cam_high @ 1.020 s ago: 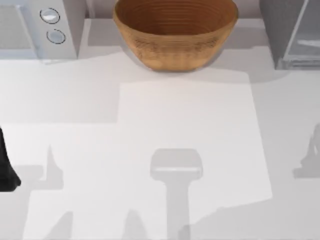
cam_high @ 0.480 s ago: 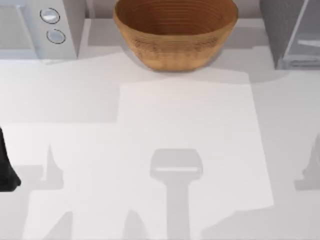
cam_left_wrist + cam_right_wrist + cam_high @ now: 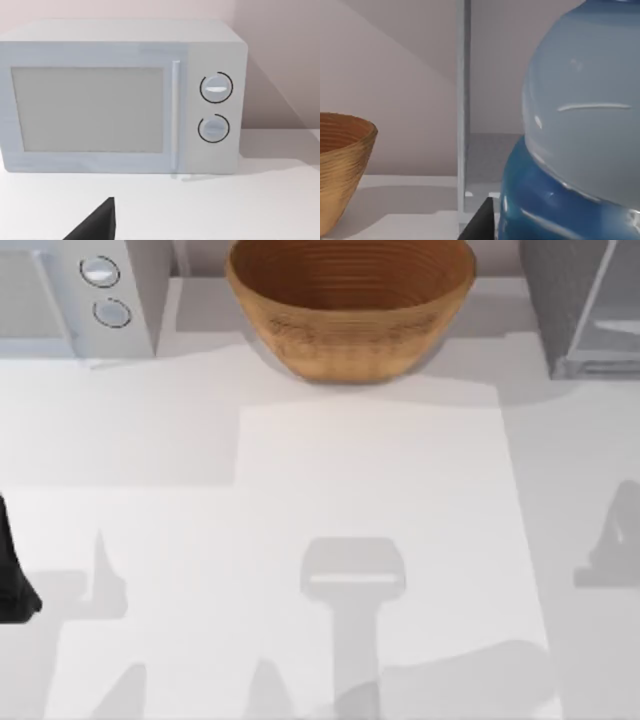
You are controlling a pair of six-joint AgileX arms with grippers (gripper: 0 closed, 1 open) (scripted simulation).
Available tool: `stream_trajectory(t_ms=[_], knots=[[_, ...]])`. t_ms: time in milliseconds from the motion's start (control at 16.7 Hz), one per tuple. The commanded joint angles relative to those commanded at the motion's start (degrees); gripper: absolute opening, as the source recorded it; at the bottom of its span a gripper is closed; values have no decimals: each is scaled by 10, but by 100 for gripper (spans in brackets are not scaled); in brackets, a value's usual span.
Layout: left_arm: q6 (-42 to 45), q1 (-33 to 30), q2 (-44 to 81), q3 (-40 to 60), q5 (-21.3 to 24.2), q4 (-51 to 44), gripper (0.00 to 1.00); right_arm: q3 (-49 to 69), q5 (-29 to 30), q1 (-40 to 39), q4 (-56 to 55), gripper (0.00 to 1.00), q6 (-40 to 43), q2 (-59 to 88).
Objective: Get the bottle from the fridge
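The bottle (image 3: pixel 580 140) sits very close to the right wrist camera, pale grey upper body and blue lower body large in that view, with the fridge (image 3: pixel 580 305) interior and its translucent door edge behind it. This closeness suggests the bottle is carried at the right pincer, probably clear of the fridge shelf, though whether the fingers are clenched on it cannot be told. A dark finger tip (image 3: pixel 480 222) shows beside the blue lower body. The fridge stands at the tabletop's (image 3: pixel 370 500) far right corner, door open toward the arm, which gives the right arm direct access. The wicker bowl (image 3: pixel 350 305) sits between the fridge and the microwave (image 3: pixel 80 295).

The left arm (image 3: pixel 12 575) is parked at the left edge, facing the microwave; its pincer state cannot be told.

Compared with one second ago, the arm shadow at the right edge lies further left and slightly higher, and a new broad shadow crosses the near tabletop, consistent with the right arm withdrawing.
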State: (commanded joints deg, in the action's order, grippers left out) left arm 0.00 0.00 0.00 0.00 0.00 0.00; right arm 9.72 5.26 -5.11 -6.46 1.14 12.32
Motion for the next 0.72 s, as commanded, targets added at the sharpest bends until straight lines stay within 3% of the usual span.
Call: stream_trajectory(t_ms=[300,720], knots=[[0,0,0,0,0,0,100,132,110,-106,-98,0,9,240],[0,0,0,0,0,0,100,318,313,-305,-256,0,3,688]])
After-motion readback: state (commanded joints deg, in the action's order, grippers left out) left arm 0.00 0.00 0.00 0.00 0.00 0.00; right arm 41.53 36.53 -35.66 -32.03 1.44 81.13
